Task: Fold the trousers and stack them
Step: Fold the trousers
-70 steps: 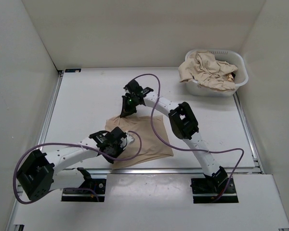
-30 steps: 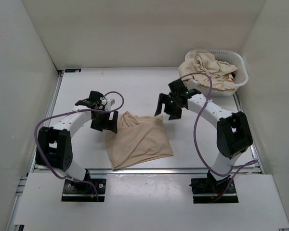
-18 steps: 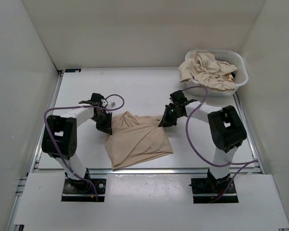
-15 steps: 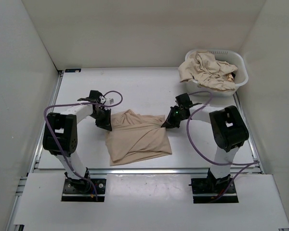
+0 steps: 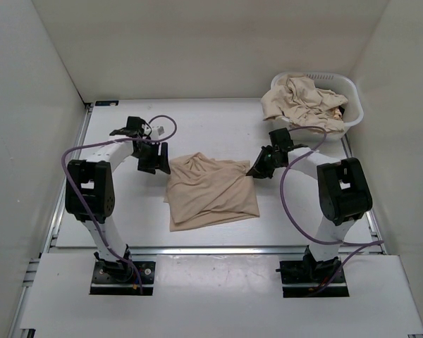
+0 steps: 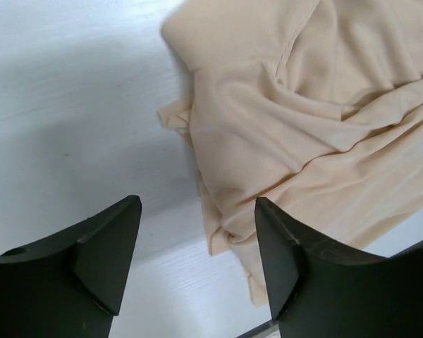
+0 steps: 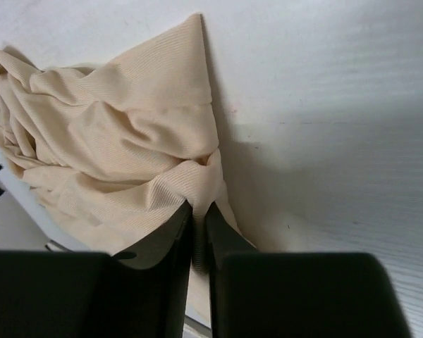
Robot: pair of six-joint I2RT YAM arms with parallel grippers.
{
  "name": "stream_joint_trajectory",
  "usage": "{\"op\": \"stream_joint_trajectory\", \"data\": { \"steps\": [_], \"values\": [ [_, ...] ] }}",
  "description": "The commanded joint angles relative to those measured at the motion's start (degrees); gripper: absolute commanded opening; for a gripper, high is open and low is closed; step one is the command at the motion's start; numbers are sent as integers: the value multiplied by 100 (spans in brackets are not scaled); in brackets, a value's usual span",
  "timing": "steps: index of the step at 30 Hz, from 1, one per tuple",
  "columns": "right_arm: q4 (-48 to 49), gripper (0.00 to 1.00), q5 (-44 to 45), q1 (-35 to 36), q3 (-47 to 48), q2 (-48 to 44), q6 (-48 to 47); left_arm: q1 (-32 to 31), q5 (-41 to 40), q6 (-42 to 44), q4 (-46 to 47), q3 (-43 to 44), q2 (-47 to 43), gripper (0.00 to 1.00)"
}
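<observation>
A folded pair of beige trousers (image 5: 213, 191) lies wrinkled on the white table, between the two arms. My left gripper (image 5: 154, 159) hovers just off the cloth's upper left corner and stands open. In the left wrist view its fingers (image 6: 106, 260) straddle bare table, and the trousers' (image 6: 303, 120) edge lies under the right finger. My right gripper (image 5: 256, 169) is at the cloth's upper right corner. In the right wrist view it (image 7: 199, 220) is shut on a pinched fold of the trousers (image 7: 113, 141).
A white plastic basket (image 5: 347, 121) stands at the back right, heaped with more beige trousers (image 5: 303, 98). Purple cables loop beside both arms. White walls close in the table on three sides, and a metal rail runs along the near edge.
Both grippers came down onto the cloth's upper corners and closed. The cloth has slid a little to the right. The left gripper has since opened and let go; the right still pinches.
</observation>
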Motion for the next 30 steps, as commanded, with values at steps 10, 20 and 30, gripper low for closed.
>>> {"op": "stream_joint_trajectory", "data": {
  "steps": [10,20,30],
  "values": [
    [-927,25,209,131,422,213,-446,-1347,-436,23,-236,2521,1078,100],
    [-690,23,209,351,106,214,-199,-1524,-1550,23,-236,4781,3322,100],
    [-383,22,315,351,-290,38,65,-1525,-1876,23,-288,1147,1330,57]
  ]
}}
